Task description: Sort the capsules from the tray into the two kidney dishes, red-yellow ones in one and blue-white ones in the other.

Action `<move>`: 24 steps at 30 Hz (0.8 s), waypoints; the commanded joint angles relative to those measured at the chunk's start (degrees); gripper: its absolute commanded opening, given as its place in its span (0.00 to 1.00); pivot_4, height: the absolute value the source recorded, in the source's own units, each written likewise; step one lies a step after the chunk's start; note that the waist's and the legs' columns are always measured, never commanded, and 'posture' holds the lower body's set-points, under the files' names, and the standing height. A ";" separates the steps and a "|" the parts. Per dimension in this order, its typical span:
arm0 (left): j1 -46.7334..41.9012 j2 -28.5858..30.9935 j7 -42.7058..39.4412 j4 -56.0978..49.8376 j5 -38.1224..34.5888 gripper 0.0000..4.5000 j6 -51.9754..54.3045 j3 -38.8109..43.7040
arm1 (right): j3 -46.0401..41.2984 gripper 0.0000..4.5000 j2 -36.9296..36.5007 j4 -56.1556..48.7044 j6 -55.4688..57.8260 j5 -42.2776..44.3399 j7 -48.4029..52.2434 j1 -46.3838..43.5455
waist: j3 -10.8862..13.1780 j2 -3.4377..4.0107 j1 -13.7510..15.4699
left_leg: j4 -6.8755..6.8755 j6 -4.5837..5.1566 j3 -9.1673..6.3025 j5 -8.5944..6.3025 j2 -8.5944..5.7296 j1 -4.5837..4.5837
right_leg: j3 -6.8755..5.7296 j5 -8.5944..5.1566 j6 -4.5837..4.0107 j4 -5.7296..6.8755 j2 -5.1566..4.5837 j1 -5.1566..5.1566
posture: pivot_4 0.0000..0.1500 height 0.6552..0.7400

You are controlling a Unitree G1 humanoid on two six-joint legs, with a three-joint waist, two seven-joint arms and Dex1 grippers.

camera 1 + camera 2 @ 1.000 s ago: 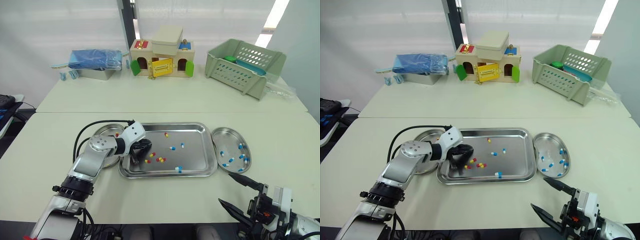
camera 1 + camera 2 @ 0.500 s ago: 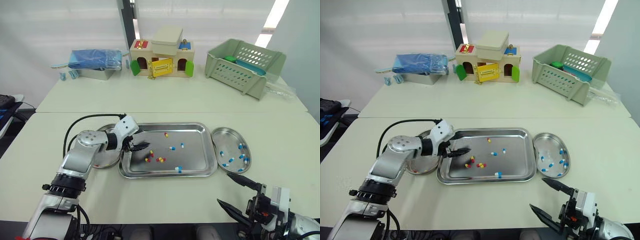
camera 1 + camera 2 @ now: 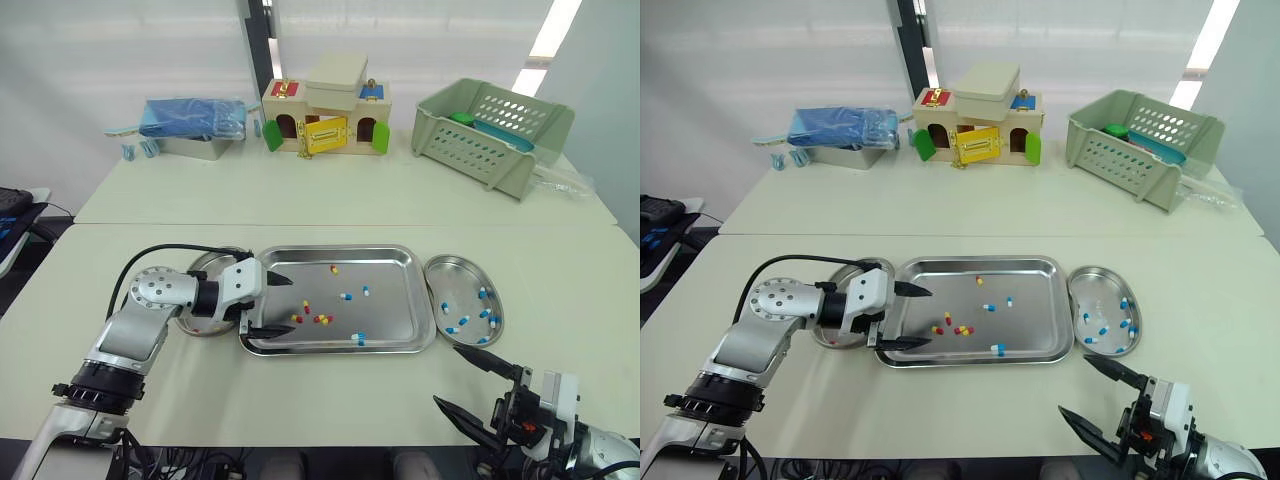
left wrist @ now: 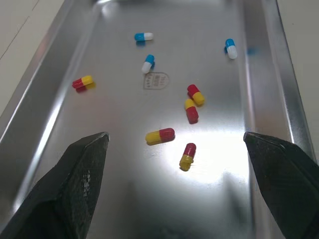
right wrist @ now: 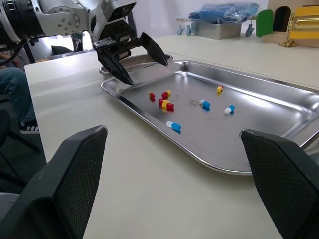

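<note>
A steel tray (image 3: 340,250) holds several red-yellow capsules (image 3: 320,319) and three blue-white capsules (image 3: 345,296). My left gripper (image 3: 287,307) hovers open over the tray's left end, nothing between its fingers (image 4: 79,179), pointing at the red-yellow cluster (image 4: 159,135). The left kidney dish (image 3: 205,265) lies partly hidden behind that arm. The right kidney dish (image 3: 460,285) holds several blue-white capsules (image 3: 452,329). My right gripper (image 3: 446,375) stands open and empty over the table's front edge, near the tray's right corner.
On the far table stand a blue-wrapped tin (image 3: 190,125), a toy house (image 3: 323,115) and a green basket (image 3: 490,130). A seam (image 3: 400,224) runs between the two tables. A black cable (image 3: 150,262) loops off my left arm.
My left gripper was shut low in the tray among the capsules; it drew back toward the left dish and opened, and now hovers over the tray's left end. The right gripper stayed put.
</note>
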 commanded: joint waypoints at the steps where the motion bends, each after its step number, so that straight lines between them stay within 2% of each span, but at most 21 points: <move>1: -1.10 0.57 -0.46 1.74 2.60 0.71 -3.93 -1.36 | -0.01 1.00 -0.64 -2.57 -0.17 0.78 -0.15 0.19 | 0.00 0.00 -0.01 | 0.00 0.00 0.00 0.00 0.00 0.00 | 0.00 0.00 0.00 0.00 0.00 0.00 | 1.00 1.00; 4: -1.59 0.13 -0.75 3.00 3.18 0.50 -4.41 -1.99 | 0.00 1.00 -0.66 -2.82 -0.13 0.74 -0.31 0.34 | 0.00 0.00 -0.05 | 0.00 0.00 0.00 0.00 0.00 0.00 | 0.00 0.00 0.00 0.01 0.00 0.00 | 1.00 1.00; 24: -5.04 -1.87 -1.81 4.79 4.52 0.50 2.27 -4.68 | 0.76 1.00 -0.75 -3.48 0.09 0.37 -1.80 0.33 | 0.00 0.00 -0.05 | 0.00 0.01 -0.01 0.00 0.00 0.00 | -0.01 0.00 0.00 0.03 0.00 -0.01 | 1.00 1.00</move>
